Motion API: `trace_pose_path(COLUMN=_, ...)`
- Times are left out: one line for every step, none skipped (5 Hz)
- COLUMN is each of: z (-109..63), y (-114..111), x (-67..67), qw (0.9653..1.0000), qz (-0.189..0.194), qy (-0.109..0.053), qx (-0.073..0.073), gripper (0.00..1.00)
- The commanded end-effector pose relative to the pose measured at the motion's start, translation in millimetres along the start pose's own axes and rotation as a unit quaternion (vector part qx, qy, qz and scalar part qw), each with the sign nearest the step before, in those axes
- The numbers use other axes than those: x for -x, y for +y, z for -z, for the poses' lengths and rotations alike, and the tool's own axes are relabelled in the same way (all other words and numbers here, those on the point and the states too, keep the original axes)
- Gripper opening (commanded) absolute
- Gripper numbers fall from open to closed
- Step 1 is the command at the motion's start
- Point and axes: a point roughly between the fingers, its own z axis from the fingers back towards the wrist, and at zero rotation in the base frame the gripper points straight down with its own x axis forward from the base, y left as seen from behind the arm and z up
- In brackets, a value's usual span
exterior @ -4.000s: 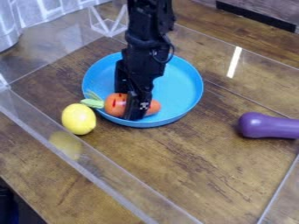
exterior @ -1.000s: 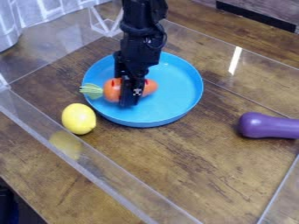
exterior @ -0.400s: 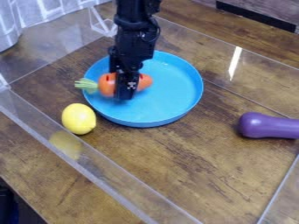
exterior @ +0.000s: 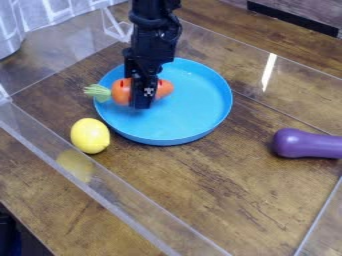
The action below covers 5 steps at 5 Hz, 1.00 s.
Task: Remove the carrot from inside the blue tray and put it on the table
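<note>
Since the frame taken a second earlier, the carrot has shifted slightly toward the left and far side of the blue tray, and the fingers and the dark arm have moved with it. Against the earliest frame the shift is larger: more of the bright tray floor is now exposed at the near side.

Fingers: closed on the carrot, gripping it around its middle. The black fingers cover part of the orange body — orange shows on both sides of them.

Carrot: located over the left part of the blue tray. The leafy top points left and reaches the tray's left rim; the orange end points right. Whether the underside touches the tray floor cannot be determined from this view.

Blue tray: round, with a raised rim, resting on the brown wood-grain table.

Lemon: yellow, on the table just beside the tray, at its near left.

Purple toy: on the table at the right, well apart from the tray, its narrower end pointing right.

Clear edging: runs diagonally across the near left part of the table.

Metallic object: at the far left, only partly in view — its type cannot be identified.
</note>
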Motion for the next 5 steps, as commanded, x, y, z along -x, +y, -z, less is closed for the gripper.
trace_pose_path(z=-40.1, y=16.1, x=5.7, qw=0.9982, qz=-0.016, qy=-0.041, qx=-0.041, gripper=0.00)
trace_pose_path(z=-43.9, y=18.7, x=8.1, qw=0.9982, qz=-0.016, qy=-0.041, qx=-0.041, gripper=0.00)
trace_pose_path(z=-47.7, y=21.9, x=10.3, qw=0.9982, qz=-0.016, qy=-0.041, qx=-0.041, gripper=0.00)
trace_pose_path(z=-55.3, y=25.1, x=13.1, qw=0.9980, qz=-0.018, qy=-0.042, qx=-0.043, gripper=0.00)
trace_pose_path(z=-62.0, y=28.3, x=15.7, qw=0.9979, qz=-0.016, qy=-0.043, qx=-0.045, gripper=0.00)
